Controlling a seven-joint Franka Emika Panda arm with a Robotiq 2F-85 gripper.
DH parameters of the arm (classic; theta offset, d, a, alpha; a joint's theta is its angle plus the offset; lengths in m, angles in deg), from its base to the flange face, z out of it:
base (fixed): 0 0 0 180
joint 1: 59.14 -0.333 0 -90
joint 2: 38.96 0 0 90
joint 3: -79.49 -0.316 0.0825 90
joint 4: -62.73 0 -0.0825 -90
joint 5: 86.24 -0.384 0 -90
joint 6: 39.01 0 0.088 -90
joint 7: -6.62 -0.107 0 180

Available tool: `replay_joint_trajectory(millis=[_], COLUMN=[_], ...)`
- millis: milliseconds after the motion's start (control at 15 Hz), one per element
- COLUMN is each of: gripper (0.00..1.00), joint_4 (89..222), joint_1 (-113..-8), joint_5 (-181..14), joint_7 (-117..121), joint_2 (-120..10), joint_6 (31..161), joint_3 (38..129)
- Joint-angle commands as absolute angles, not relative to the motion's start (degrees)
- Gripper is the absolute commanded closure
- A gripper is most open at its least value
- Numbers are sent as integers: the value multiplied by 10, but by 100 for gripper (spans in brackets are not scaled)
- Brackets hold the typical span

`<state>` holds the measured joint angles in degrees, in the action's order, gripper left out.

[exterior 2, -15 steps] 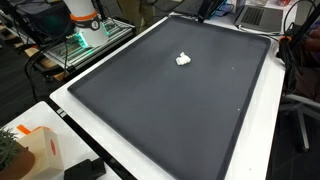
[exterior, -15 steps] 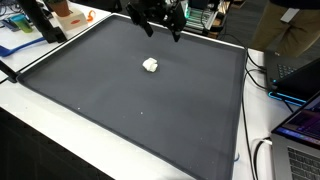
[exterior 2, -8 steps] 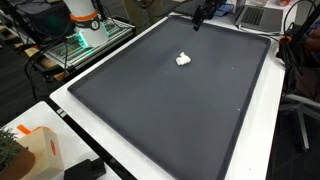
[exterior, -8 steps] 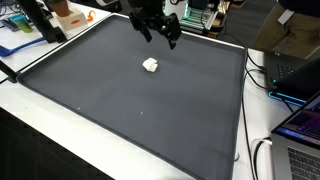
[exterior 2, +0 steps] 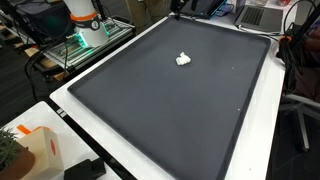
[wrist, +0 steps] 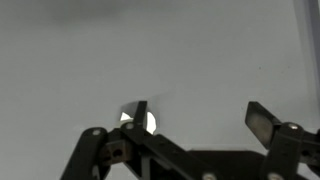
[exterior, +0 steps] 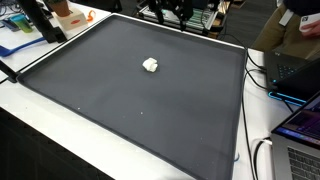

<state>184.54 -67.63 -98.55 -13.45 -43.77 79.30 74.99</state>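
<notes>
A small white crumpled lump (exterior: 151, 65) lies on the big dark mat (exterior: 150, 115), in its far half, and shows in both exterior views (exterior 2: 183, 59). My gripper (wrist: 200, 120) hangs high over the mat with its jaws wide apart and nothing between them. In the wrist view the white lump (wrist: 151, 122) peeks out beside one finger (wrist: 140, 112), far below it. The opposite finger (wrist: 263, 124) stands over bare mat. In an exterior view only the fingertips of the gripper (exterior: 168, 10) show, at the top edge above the mat's far rim.
The mat's raised rim (exterior 2: 60, 95) sits on a white table. An orange and white item (exterior: 68, 12) and a dark stand (exterior: 40, 20) are at one far corner. Laptops (exterior: 300, 130) and cables lie along one side. The robot's base (exterior 2: 85, 20) and a pale wood-coloured box (exterior 2: 40, 150) flank the mat.
The gripper has moved level, high above the mat's far part, staying open. The white lump has not moved.
</notes>
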Motion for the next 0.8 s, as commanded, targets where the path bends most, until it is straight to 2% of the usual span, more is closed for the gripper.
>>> replay_joint_trajectory(millis=[0,67,133,333,733], gripper=[0,0,0,0,0], joint_4=[1983,2009,1931,1985,2017], joint_1=[-662,-657,-661,-651,-662], joint_5=[-980,-980,-983,-984,-1010], joint_7=[-108,-87,-116,-96,-74], joint_2=[-293,-262,-343,-276,-243], joint_6=[806,809,792,792,791], joint_3=[749,752,743,745,739])
